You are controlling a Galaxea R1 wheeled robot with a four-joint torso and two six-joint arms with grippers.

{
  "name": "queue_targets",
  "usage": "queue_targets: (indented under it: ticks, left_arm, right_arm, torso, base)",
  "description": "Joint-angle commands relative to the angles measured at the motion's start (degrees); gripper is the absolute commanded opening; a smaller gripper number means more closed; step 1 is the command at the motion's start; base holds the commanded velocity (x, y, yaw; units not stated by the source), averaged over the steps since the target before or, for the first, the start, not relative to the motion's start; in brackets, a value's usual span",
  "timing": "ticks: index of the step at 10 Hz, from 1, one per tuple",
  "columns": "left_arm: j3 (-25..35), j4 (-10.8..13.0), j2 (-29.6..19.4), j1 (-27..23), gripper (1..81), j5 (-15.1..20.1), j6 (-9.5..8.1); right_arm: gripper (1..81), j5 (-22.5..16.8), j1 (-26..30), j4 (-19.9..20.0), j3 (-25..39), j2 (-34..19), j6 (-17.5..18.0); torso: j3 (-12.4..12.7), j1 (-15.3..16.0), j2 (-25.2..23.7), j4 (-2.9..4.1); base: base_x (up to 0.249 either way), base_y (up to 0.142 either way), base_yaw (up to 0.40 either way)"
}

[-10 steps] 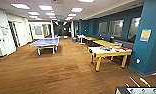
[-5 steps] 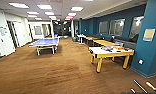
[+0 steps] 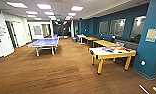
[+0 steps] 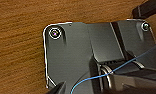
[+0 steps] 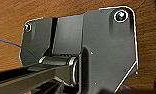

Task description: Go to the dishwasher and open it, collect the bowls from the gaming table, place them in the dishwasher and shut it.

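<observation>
I am in a large room with a brown wood-look floor (image 3: 56, 75). The dishwasher is out of view. A table with yellow legs and a pale top (image 3: 111, 53) stands to the right, by the blue wall. Small dark and orange things (image 3: 119, 49) lie on it, too blurred to tell whether they are bowls. I cannot tell whether this is the gaming table. Both wrist views look past the robot's own dark plate onto the brown floor (image 4: 19, 37) (image 5: 9, 20).
A blue table-tennis table (image 3: 45, 43) stands at mid left. More yellow-topped tables (image 3: 104, 43) line the blue wall (image 3: 154, 50) further back. White walls and doorways (image 3: 9, 35) run along the left. A corridor opens at the far end.
The whole head view has shifted slightly as the robot moves. The yellow-legged table shows a little larger. Nothing in the room itself has moved.
</observation>
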Motion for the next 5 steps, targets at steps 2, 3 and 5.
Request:
queue_targets:
  ticks: [2, 3, 5]
  left_arm:
    - [-0.08, -0.08, -0.26, -3.04, 81.1, 2.90, 0.25]
    - [-0.08, -0.16, -0.17, -2.86, 81.1, 2.90, 0.25]
    - [-0.08, -0.16, 0.01, -2.69, 81.1, 2.81, 0.25]
  right_arm:
    - [81.1, -3.02, 3.41, 0.14, -0.53, 0.03, 0.28]
    - [81.1, -3.02, 3.41, 0.22, -0.45, 0.12, 0.28]
    - [81.1, -3.10, 3.06, 0.05, -0.53, 0.38, -0.15]
  torso:
    - [0.00, 0.01, 0.00, 0.00]
    - [0.00, 0.01, 0.00, 0.00]
    - [0.00, 0.01, 0.00, 0.00]
  base:
    - [0.170, 0.000, 0.000]
    - [0.170, 0.000, 0.000]
    - [0.170, 0.000, 0.000]
